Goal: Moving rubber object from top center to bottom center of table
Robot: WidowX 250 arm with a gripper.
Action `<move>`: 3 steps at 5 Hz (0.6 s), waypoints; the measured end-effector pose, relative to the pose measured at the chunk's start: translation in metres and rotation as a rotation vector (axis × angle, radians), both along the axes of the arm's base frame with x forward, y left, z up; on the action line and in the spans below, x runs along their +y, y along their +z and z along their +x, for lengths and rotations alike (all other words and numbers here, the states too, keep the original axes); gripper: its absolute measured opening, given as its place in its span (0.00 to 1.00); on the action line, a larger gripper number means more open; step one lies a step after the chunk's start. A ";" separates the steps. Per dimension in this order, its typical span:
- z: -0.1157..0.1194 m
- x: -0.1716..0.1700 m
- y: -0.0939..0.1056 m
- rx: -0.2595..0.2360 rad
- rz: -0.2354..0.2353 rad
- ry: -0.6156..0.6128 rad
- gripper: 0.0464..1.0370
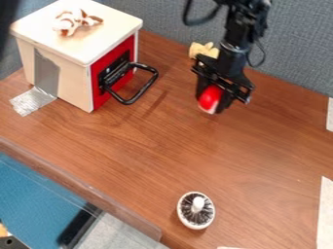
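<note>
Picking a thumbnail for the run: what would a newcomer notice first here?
Probably the red-and-white object in the black claw, right of top center. Next, the cream box at upper left, with its red front, black handle and a brown-and-white figure on top. Then the round white piece with dark bristles, bottom center.

1 toy point(69, 23) lies on the box point(73, 80), left of the rubber object point(209, 97).
</note>
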State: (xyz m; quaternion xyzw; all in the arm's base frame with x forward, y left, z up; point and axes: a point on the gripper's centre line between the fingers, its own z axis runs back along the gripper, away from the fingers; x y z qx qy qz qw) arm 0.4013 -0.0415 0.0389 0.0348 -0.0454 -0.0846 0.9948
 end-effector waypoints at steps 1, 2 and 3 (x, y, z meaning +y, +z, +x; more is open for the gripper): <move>-0.048 0.019 0.013 -0.002 0.007 -0.040 0.53; -0.096 0.037 0.008 0.019 -0.005 -0.032 0.53; -0.139 0.050 -0.013 0.058 -0.003 -0.022 0.53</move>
